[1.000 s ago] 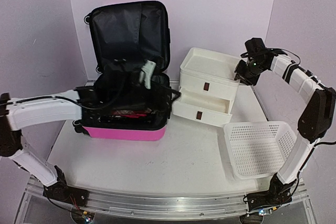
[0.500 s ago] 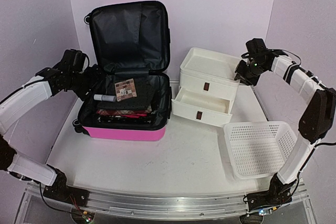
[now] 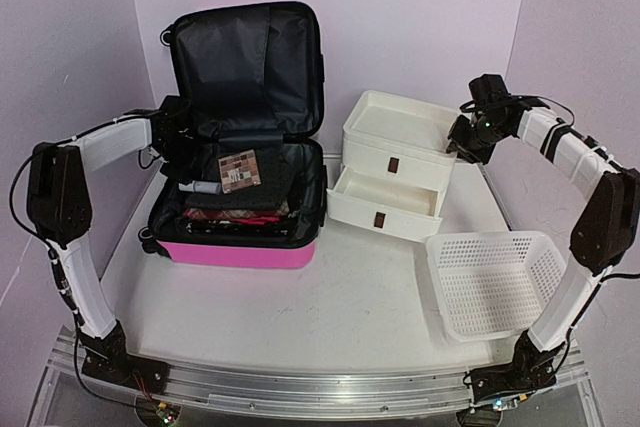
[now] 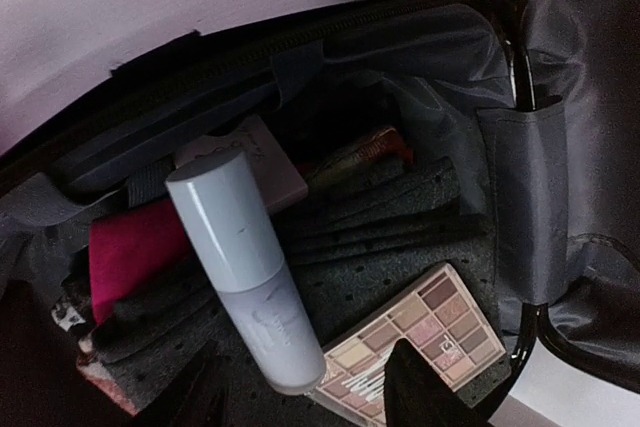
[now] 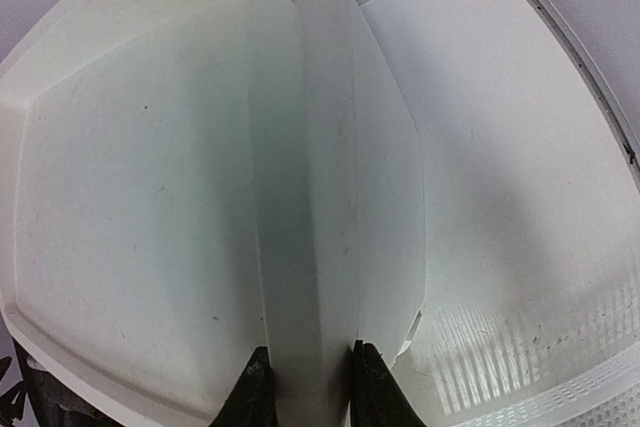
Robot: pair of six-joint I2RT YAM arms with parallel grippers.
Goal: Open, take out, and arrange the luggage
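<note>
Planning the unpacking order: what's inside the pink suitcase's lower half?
In the luggage, a white bottle and an eyeshadow palette lie on folded dark grey cloth, a pink item beside them. Anything beneath the cloth is covered.

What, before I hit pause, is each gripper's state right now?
Left gripper: open, poised over the white bottle in the luggage.
Right gripper: closed on a wall of the drawer stack.
</note>
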